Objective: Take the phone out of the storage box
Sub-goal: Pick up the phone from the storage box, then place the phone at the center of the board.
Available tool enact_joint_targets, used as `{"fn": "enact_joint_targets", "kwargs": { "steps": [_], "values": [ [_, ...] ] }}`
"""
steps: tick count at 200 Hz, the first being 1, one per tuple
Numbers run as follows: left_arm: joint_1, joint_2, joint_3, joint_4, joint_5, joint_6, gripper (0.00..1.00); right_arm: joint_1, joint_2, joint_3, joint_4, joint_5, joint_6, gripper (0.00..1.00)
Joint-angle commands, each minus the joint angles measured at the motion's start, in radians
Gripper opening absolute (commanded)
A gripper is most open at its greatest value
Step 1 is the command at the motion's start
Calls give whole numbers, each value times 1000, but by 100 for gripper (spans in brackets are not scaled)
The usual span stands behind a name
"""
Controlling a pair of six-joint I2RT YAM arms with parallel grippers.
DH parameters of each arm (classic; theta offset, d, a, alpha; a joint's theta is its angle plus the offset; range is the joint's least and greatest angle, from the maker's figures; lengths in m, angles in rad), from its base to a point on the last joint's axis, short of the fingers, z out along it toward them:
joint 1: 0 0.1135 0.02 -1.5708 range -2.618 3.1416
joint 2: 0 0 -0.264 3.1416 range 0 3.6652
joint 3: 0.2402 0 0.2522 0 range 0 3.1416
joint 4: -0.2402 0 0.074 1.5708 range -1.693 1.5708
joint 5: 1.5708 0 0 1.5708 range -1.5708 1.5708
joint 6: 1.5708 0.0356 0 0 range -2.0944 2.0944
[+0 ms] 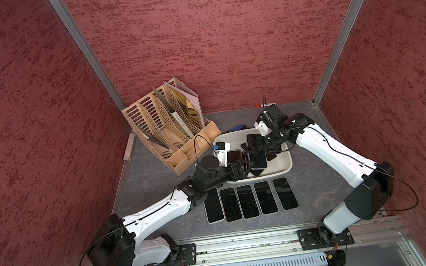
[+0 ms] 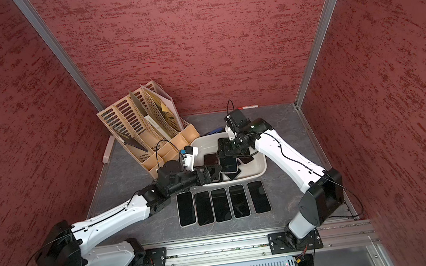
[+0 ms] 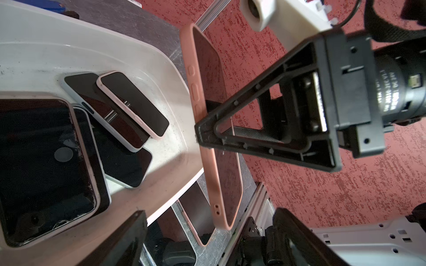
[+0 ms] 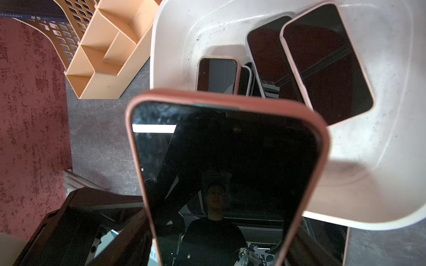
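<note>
Red textured walls (image 1: 220, 26) close in a grey marbled surface (image 1: 154, 180). In both top views we see the off-white storage box (image 1: 284, 170) (image 2: 261, 170) near its middle, with a beige slotted file organizer (image 1: 166, 128) just behind it toward the left. Both arms reach in over the box from opposite sides.

The right gripper (image 1: 247, 150) has its triangular fingers (image 3: 255, 87) clamped on a pink-cased phone (image 3: 211, 69), pinching it by its long edges at about mid-length. The phone (image 4: 226, 172) is lifted clear of everything lying in the box, its dark screen turned toward the right wrist camera. We cannot tell whether it hangs over the inside of the box or over its rim.

The left gripper (image 1: 245, 167) sits at the box's near left corner. Its fingers (image 3: 124, 241) are spread wide and hold nothing, just beside the raised phone.

Inside the box several other phones (image 3: 136, 103) (image 4: 327, 64) lie overlapping, screens up.

On the surface just in front of the box, five phones (image 1: 249, 201) lie side by side in a row, screens up. The leftmost is partly under the left arm.

A red-and-white marker (image 1: 265, 104) lies at the foot of the far wall. A blue object (image 1: 235, 128) shows just behind the box, too hidden for us to name.
</note>
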Motion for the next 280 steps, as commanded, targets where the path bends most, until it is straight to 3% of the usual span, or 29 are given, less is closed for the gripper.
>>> {"fn": "enact_joint_targets", "kwargs": {
  "steps": [1, 28, 67, 112, 136, 145, 175, 199, 220, 252, 280],
  "values": [
    [-7, 18, 35, 11, -10, 3, 90, 2, -42, 12, 12, -50, 12, 78],
    [-14, 46, 59, 5, -2, 10, 85, 1, -46, 6, 16, -69, 15, 78],
    [-20, 121, 105, 10, 33, 5, 64, 1, -57, -6, 28, -78, 23, 79],
    [-16, 184, 140, 50, 62, -30, 20, 1, -67, -21, 42, -108, 31, 79],
    [-9, 194, 129, 67, 69, -63, 0, 2, -67, -27, 41, -101, 14, 93],
    [-4, 188, 119, 73, 72, -78, 0, 2, -65, -22, 34, -84, 3, 98],
    [14, 119, 58, 34, 57, -116, 0, -29, -45, 11, 2, 5, -72, 99],
    [43, -13, -34, -102, 20, -167, 0, -84, 16, 31, -10, 40, -156, 98],
    [65, -197, -124, -305, -22, -207, 0, -129, 82, 44, -6, 15, -227, 99],
    [77, -502, -167, -770, -135, -236, 0, -168, 139, 61, 16, -3, -247, 98],
    [81, -648, -188, -1007, -175, -284, 0, -174, 161, 39, 71, 7, -281, 98]
  ]
}}
